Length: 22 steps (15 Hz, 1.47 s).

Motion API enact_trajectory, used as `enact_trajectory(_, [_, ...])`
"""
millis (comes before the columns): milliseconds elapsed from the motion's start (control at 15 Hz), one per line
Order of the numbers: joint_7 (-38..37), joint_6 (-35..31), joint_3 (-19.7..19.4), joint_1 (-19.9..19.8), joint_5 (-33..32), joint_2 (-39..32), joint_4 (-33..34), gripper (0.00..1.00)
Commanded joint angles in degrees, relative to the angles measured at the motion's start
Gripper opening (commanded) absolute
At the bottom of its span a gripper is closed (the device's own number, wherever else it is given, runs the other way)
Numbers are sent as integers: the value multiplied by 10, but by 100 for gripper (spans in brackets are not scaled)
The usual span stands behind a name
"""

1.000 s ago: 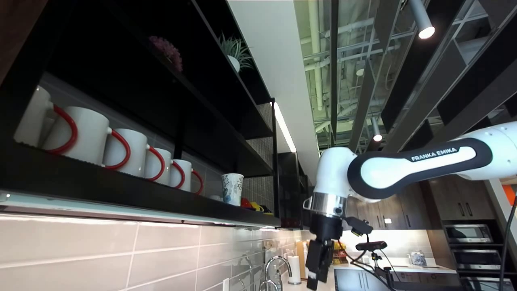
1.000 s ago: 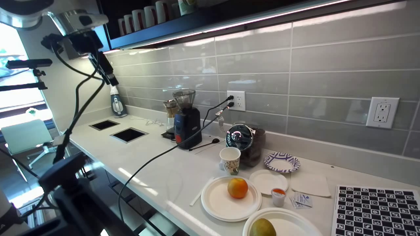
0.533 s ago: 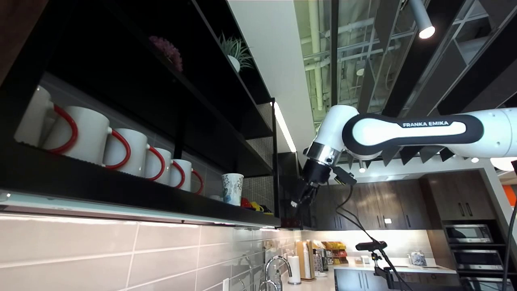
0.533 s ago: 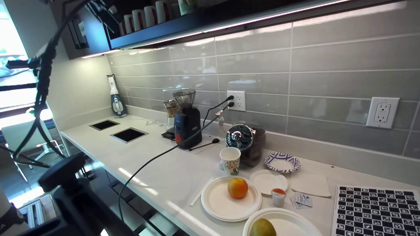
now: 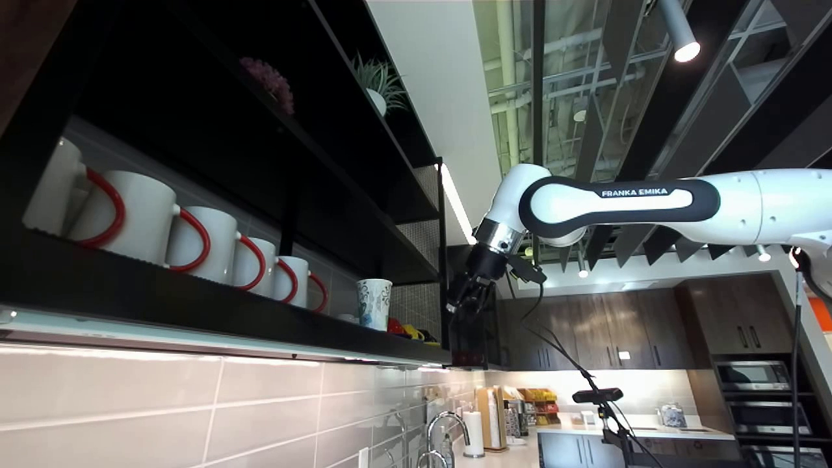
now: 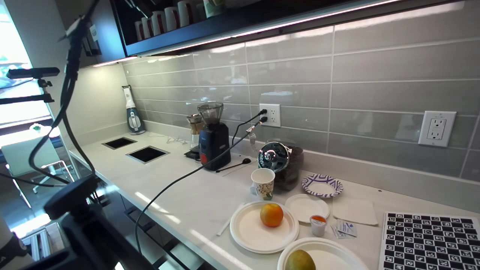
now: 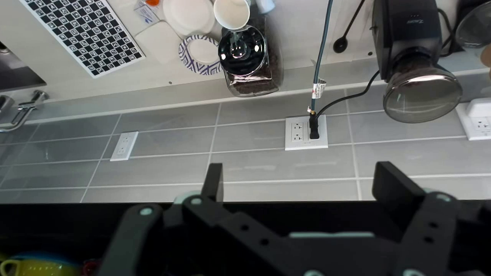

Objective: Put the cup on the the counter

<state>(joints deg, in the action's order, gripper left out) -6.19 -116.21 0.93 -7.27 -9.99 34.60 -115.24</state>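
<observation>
Shelf (image 5: pixel 227 315): near our end effector (image 7: pixel 301 182), its empty jaws apart.
Cup (image 5: pixel 348 318): half-hidden there; we should enter level, sparing the paper cup (image 5: pixel 375 305).

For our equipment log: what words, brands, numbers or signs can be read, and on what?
"FRANKA EMIKA": on the arm.
Grinder: print too small to read.
Packet: print too small to read.
Cable tag: too blurred to read.
Lid: rim marks too blurred to read.
Cabinet label: too small to read.
</observation>
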Motion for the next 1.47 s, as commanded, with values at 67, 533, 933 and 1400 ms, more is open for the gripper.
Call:
enact_trajectory(67, [-54, -48, -1, -17, -10, -15, 15, 100])
enact_trajectory(533, [-187, -166, 13, -73, -7, -65, 73, 100])
enact_trajectory(933, [-216, -145, 15, -67, 2, -127, 164, 100])
enact_trajectory(1400, [-222, -119, 6, -53, 7, -192, 251, 100])
